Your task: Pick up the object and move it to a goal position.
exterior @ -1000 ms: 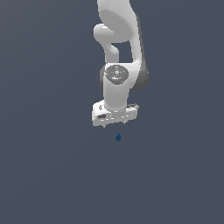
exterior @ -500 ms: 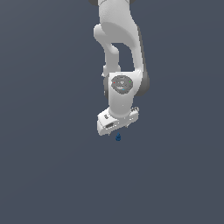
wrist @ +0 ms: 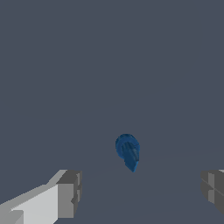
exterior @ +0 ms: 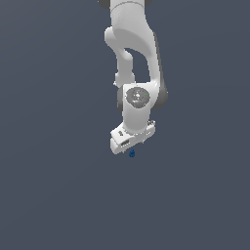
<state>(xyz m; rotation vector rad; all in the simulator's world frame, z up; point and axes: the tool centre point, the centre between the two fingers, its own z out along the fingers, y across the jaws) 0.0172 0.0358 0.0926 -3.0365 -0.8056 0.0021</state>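
Observation:
The object [exterior: 131, 154] is a tiny dark blue piece lying on the grey floor, just under the white hand of the arm in the exterior view. In the wrist view the object [wrist: 127, 151] shows a rounded ridged end and a narrower tip, and it sits ahead of the gap between the two grey fingertips [wrist: 70, 192]. My gripper [wrist: 142, 192] is open, with the fingers far apart and nothing between them. In the exterior view the hand hides the fingers, and the gripper [exterior: 130, 148] hangs tilted close above the object.
A plain dark grey floor [exterior: 58, 195] fills both views. The white arm [exterior: 134, 53] rises from the hand toward the top of the exterior view.
The hand has come down toward the object and tilted, so the gap between it and the blue piece is nearly gone. The object has not moved.

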